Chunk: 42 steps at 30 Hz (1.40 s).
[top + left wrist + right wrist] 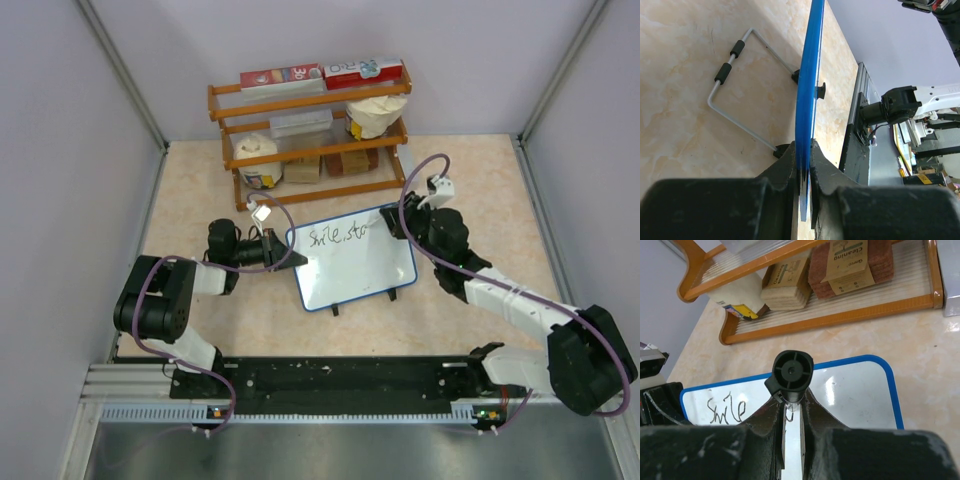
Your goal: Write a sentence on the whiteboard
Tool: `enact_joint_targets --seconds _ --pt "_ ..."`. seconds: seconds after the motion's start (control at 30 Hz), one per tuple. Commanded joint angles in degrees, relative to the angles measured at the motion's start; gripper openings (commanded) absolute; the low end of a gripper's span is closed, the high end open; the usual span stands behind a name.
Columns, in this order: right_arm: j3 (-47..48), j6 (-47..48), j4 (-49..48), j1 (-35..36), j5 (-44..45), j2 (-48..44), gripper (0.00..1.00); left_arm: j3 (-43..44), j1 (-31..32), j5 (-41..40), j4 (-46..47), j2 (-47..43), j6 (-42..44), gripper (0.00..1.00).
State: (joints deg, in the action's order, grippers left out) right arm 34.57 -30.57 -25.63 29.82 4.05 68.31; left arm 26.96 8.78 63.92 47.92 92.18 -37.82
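Top external view is showing the two arms reaching from the near edge of the table [190, 200] toward its middle, where the whiteboard [365, 272] is standing, leaning back on its two black feet [392, 294]. The left gripper [804, 152] is coming in from the left and is clenching the blue frame at the left edge of the board. In the left wrist view the thin frame is sitting right between the two black fingers. I am judging that this grip is there to steady the board, so that it is not sliding or tipping while the pen is pressing on it. A wire stand [740, 115] is propping the board from its far side.

From the right, the right gripper [792, 405] is grasping a black marker [792, 371] with its jaws closed around the barrel, and the pen is pointing down at the white surface. The sentence [338, 237] is running along the far part of the board. "Smile," is readable and a second word is only beginning, so I am judging the writing to be about half done. The near part of the board is showing no ink.

At the far side a wooden rack [300, 103] with boxes and packets is standing well apart from the board and is taking no part in the work
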Motion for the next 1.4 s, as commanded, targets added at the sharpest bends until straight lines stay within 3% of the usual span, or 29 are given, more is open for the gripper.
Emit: enact_joint_targets --seconds 0.0,1.37 --pt "3.5 1.6 -0.7 -0.6 1.8 0.2 0.00 0.9 0.0 -2.2 0.1 0.7 1.8 0.00" --pt "-1.5 2.0 2.6 -0.6 1.0 -1.7 0.00 0.9 0.0 -2.2 0.1 0.7 1.8 0.00"
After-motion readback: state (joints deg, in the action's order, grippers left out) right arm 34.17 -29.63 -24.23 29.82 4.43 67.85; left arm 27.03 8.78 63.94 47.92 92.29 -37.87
